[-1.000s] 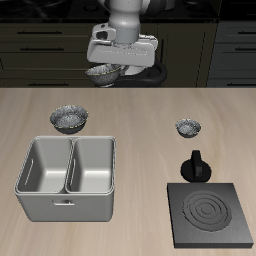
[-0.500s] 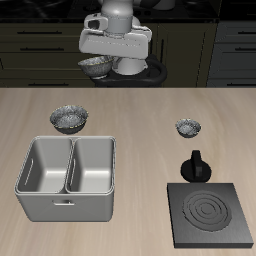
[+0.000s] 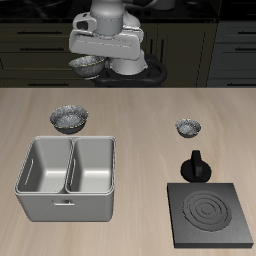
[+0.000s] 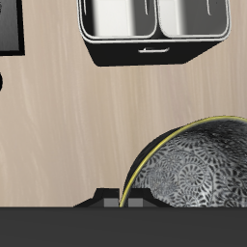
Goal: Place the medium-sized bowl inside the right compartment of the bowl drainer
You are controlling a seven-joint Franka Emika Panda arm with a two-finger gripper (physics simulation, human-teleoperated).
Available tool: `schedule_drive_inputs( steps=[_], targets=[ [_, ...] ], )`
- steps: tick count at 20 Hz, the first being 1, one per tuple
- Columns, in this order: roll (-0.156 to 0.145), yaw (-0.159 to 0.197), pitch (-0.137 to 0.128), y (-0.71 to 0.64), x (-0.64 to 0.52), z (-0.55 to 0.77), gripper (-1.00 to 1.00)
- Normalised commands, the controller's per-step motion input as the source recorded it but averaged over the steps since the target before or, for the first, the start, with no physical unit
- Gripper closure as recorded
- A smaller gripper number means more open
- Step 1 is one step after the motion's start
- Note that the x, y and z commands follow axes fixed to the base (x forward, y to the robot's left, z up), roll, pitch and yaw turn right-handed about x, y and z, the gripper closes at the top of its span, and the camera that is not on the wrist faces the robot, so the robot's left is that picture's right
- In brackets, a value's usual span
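A Franka arm holds the medium-sized bowl [image 3: 86,66] high in the air above the back of the wooden table [image 3: 135,125], with dark cabinet fronts behind it. The gripper [image 3: 90,62] is closed on the bowl's rim. The bowl sits roughly level with its opening facing up; being round, it has no long axis. In the wrist view the bowl [image 4: 198,169] fills much of the picture, showing its dark speckled, glittery inside and a thin bright rim.

The bowl drainer [image 3: 67,178] stands near the table's front edge, a light-grey metal tub split by a middle wall into two deep square basins. Both basins hold nothing. The wrist view shows the drainer [image 4: 154,29] across the table from the gripper, both basins bare.

A wider speckled bowl [image 3: 68,119] rests on the table just behind the drainer. The smallest speckled bowl [image 3: 187,127] sits well apart from it, across the table. In front of that one stands a low, round black lid-like object with an upright handle, and nearer the front edge lies a square black stove plate [image 3: 209,213] with ring markings.
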Motion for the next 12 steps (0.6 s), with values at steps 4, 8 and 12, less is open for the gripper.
schedule_drive_inputs(
  steps=[4,8,12],
  targets=[
    [-0.037,0.007,-0.006,-0.19,0.21,0.30,1.00],
    [-0.026,0.014,-0.002,-0.15,0.23,0.30,1.00],
    [0.001,-0.001,0.031,-0.15,0.42,0.21,1.00]
  ],
)
